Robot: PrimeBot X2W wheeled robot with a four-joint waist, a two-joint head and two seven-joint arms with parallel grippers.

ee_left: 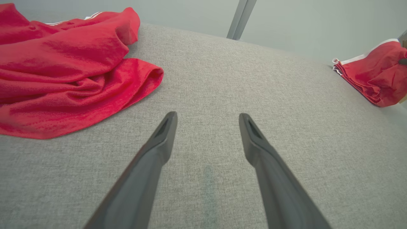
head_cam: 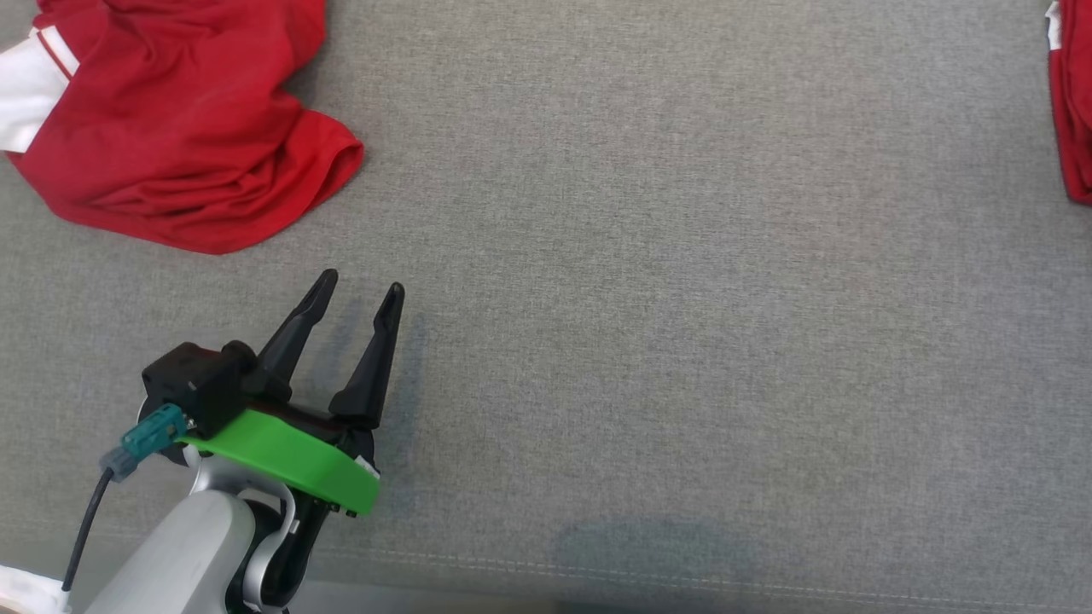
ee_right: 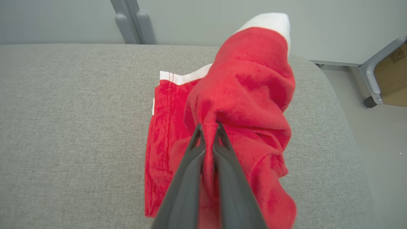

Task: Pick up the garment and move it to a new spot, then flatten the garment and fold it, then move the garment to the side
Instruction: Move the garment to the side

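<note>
Beyond red garment, blurred box label

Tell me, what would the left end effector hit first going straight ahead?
Probably the grey fabric surface; the left end effector points just right of the crumpled red garment, though depth is unclear.

Left gripper: bare grey cushion ahead and to its right, a wide free lane. Red heap ahead-left, near the fingertips, blocks that side.

Right gripper: red cloth pinched at its tips, bulging ahead and right. Clear cushion to its left.
</note>
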